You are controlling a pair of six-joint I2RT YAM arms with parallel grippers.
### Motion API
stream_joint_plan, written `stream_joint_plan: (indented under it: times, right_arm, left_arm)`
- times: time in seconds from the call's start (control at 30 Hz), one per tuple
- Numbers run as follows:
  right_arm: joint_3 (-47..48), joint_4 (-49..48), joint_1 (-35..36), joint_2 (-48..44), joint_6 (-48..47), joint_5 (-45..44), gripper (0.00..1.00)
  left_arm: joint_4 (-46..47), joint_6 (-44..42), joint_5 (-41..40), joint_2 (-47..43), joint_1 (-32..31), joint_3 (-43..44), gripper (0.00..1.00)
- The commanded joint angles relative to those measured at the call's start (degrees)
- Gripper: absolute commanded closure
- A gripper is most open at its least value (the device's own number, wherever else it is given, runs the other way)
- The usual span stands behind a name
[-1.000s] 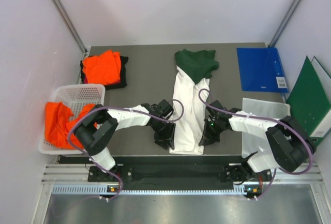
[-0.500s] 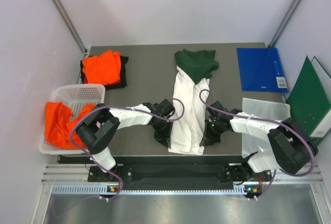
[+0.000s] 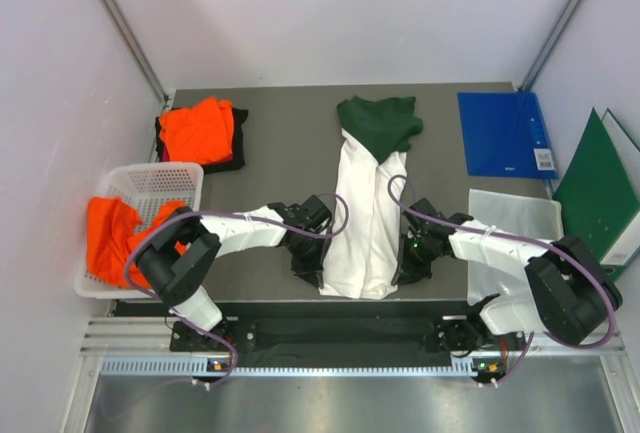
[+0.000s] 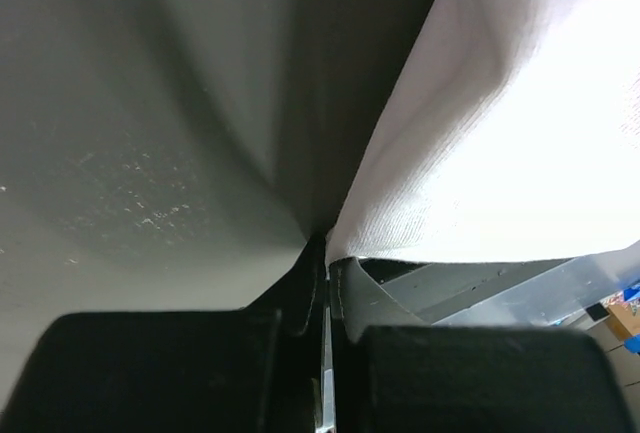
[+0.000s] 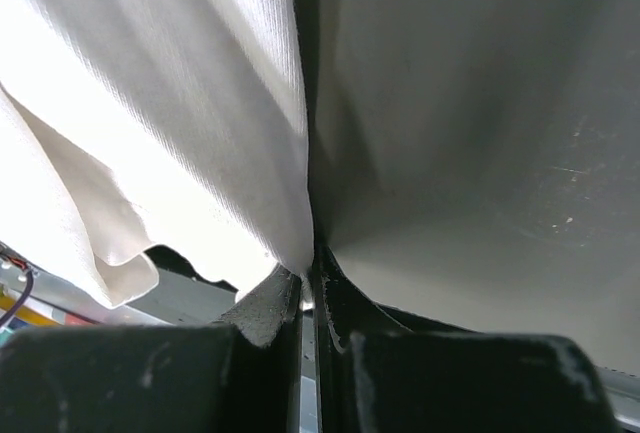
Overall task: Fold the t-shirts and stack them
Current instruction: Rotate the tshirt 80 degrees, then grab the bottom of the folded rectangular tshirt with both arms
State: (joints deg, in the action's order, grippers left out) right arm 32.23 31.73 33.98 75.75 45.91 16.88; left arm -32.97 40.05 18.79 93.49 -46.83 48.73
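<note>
The white t-shirt (image 3: pixel 365 215) w/ dark green sleeves is laid lengthwise at table ctr, folded into a narrow strip. The green part is bunched at the far end and the white hem is at the near edge, btw. the two arms.

The hem's left corner is pinched by the left gripper (image 3: pixel 314 277). In the left wrist view its jaws are seen closed on the white cloth edge, w/ fabric spreading up from the tips beside the grey table (image 3: pixel 280 168). The hem's right corner is pinched the same way by the right gripper (image 3: pixel 403 273). In the right wrist view its jaws are clamped tight on a fold of white cloth, w/ a loose flap hanging to one side.

Both arms are posed low & mirrored: elbows are bent outward, forearms are reached inward toward the shirt, and wrists are angled down at the garment's near end.

A folded orange t-shirt (image 3: pixel 198 129) is set at the far left corner on a dark cloth (image 3: pixel 240 148). More orange cloth (image 3: pixel 112 238) is draped over the near side of a white mesh basket (image 3: pixel 152 183) at the table's left edge. A blue folder (image 3: pixel 505 133) is laid flat at far right, and a green folder (image 3: pixel 595 188) is propped just beside it at the right edge. A pale translucent sheet (image 3: pixel 515 215) is seen by the right forearm.
</note>
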Motion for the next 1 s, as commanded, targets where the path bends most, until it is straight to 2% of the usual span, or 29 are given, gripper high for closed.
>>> stream_joint_plan:
  times: [0.0,0.03,0.07,0.1,0.13,0.17,0.2,0.23,0.3,0.37,0.4,0.5,0.63,0.77,0.83,0.93,0.97]
  right_arm:
    - [-1.3,3.5,-0.4,-0.5,-2.4,-3.8,1.0]
    - [-1.3,3.7,-0.4,-0.6,-2.6,-4.0,1.0]
    - [-1.3,3.7,-0.4,-0.8,-2.8,-4.0,1.0]
    - [-1.2,3.5,-0.5,-0.8,-2.8,-3.9,1.0]
    - [-1.1,3.3,-0.4,-0.9,-3.0,-3.5,0.99]
    - [-0.9,3.3,-0.4,-1.0,-3.5,-3.4,0.97]
    - [-0.4,3.6,-0.5,-1.4,-3.8,-3.3,0.95]
    - [-0.1,4.3,-0.5,-1.6,-4.2,-3.1,0.9]
    - [0.8,5.4,-0.4,-4.0,-5.0,-3.6,0.62]
    - [0.6,6.5,-0.4,-8.5,-4.5,-3.9,0.5]
    - [0.4,6.8,-0.5,-10.2,-4.0,-4.0,0.37]
    - [-2.0,7.3,-0.5,-17.5,-0.5,-4.1,0.25]
    - [-8.0,3.6,-0.5,-25.7,5.8,-0.3,0.26]
    - [-18.8,-4.0,-0.4,-34.1,17.6,4.6,0.31]
    - [-22.1,-8.8,-0.5,-38.0,23.2,6.5,0.34]
    - [-25.3,-11.1,-0.4,-42.1,26.9,5.6,0.39]
    - [-25.5,-10.9,-0.4,-42.4,27.1,5.2,0.39]
  left_arm:
    - [-3.0,-0.2,-3.6,-0.3,0.1,-1.7,1.0]
    - [-3.1,-0.2,-3.6,-0.9,0.1,-1.5,0.98]
    - [-3.3,-0.1,-3.8,-1.4,0.1,-1.3,0.85]
    - [-3.3,-0.1,-3.8,-1.9,0.1,-1.2,0.56]
    - [-3.4,0.1,-4.1,-3.3,0.1,-0.8,0.39]
    - [-3.3,0.5,-4.4,-4.2,0.1,-0.7,0.12]
    - [-3.2,0.8,-4.6,-5.2,0.1,-0.6,0.01]
    - [-2.7,1.0,-4.5,-6.8,0.1,-0.5,0.01]
    - [-1.6,1.8,-4.3,-8.3,0.1,-0.7,0.01]
    - [-0.2,2.5,-4.0,-10.8,0.1,-1.9,0.01]
    - [0.5,3.4,-3.9,-11.5,0.1,-2.4,0.01]
    - [3.8,4.6,-2.6,-13.3,0.1,-5.3,0.01]
    - [10.2,6.0,-0.5,-14.5,0.1,-9.4,0.02]
    - [13.8,6.4,0.5,-13.2,0.1,-11.0,0.22]
    - [14.8,6.4,0.5,-11.9,0.1,-10.9,0.26]
    - [16.4,6.2,0.4,-10.2,0.1,-10.1,0.29]
    - [16.6,5.9,0.5,-9.6,0.1,-9.7,0.34]
